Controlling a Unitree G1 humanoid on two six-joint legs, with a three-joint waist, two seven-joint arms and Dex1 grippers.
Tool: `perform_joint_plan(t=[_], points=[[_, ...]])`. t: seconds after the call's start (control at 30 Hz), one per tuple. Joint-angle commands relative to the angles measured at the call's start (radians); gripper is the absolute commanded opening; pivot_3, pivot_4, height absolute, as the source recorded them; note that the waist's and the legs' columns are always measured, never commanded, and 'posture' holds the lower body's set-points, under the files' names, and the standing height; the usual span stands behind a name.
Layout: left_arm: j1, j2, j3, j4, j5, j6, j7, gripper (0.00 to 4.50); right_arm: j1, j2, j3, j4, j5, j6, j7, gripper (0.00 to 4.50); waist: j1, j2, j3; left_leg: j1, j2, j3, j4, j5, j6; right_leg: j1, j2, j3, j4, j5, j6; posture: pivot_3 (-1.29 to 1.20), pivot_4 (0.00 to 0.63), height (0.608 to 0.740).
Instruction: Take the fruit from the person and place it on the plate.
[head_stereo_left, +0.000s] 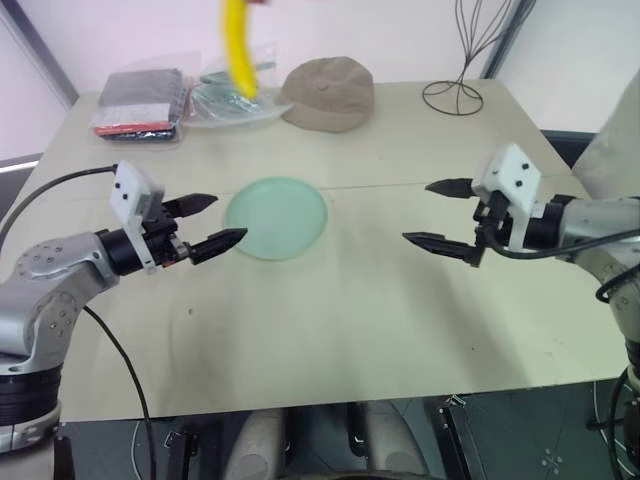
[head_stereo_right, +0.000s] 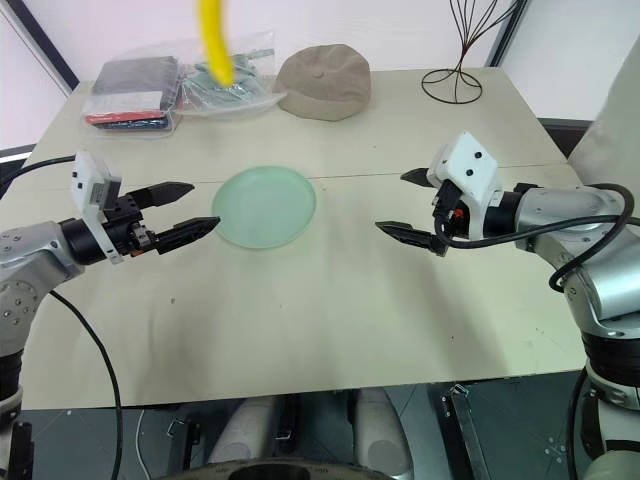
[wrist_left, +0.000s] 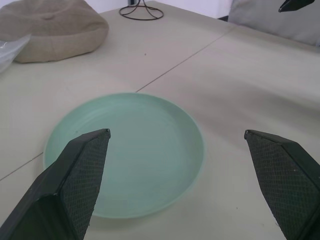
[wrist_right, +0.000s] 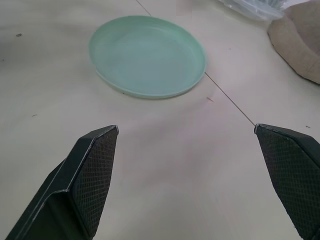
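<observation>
The fruit, a yellow banana (head_stereo_left: 238, 50), hangs upright in the air over the table's far side; the hand holding it is cut off at the top edge. A pale grey covered object shows at the right edge. The pale green plate (head_stereo_left: 276, 217) lies empty at the table's middle. My left gripper (head_stereo_left: 230, 218) hovers open just left of the plate, its fingers pointing at the rim. My right gripper (head_stereo_left: 417, 211) hovers open well to the plate's right, with nothing between its fingers. In both wrist views the plate (wrist_left: 125, 155) (wrist_right: 147, 55) lies beyond the spread fingers.
A tan cap (head_stereo_left: 328, 93) sits at the back, with clear plastic bags (head_stereo_left: 140, 103) of dark items to its left. A black wire stand (head_stereo_left: 455, 95) is at the back right. A seam runs across the tabletop (head_stereo_left: 400, 320).
</observation>
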Motion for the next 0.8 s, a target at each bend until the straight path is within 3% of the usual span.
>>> perform_joint_plan(t=[0.03,0.5,0.8], points=[[-0.049,-0.024,0.037,0.005,-0.024,-0.011,0.029,4.5,-0.015,-0.001,-0.039,-0.025,0.009,-0.009,-0.015,4.46,0.001,0.0,0.0,0.0,0.0,0.0,0.0,0.0,0.0,0.0,0.0,0.0,0.0,0.0,0.0,0.0,0.15,0.74],[-0.279,-0.195,0.226,0.115,-0.263,0.08,0.35,4.5,-0.022,0.015,-0.027,-0.027,0.01,-0.019,-0.035,4.46,0.0,-0.001,-0.001,0.002,-0.001,0.0,0.002,0.0,0.0,0.0,0.0,0.0,0.007,0.0,0.0,0.0,0.15,0.74],[-0.392,-0.231,0.172,0.252,-0.16,-0.028,0.421,4.5,-0.023,0.017,-0.03,-0.027,0.008,-0.027,-0.045,4.46,0.001,-0.001,-0.001,0.002,-0.001,0.0,0.002,0.0,0.0,0.0,0.001,0.0,0.008,0.0,0.0,0.0,0.15,0.74]])
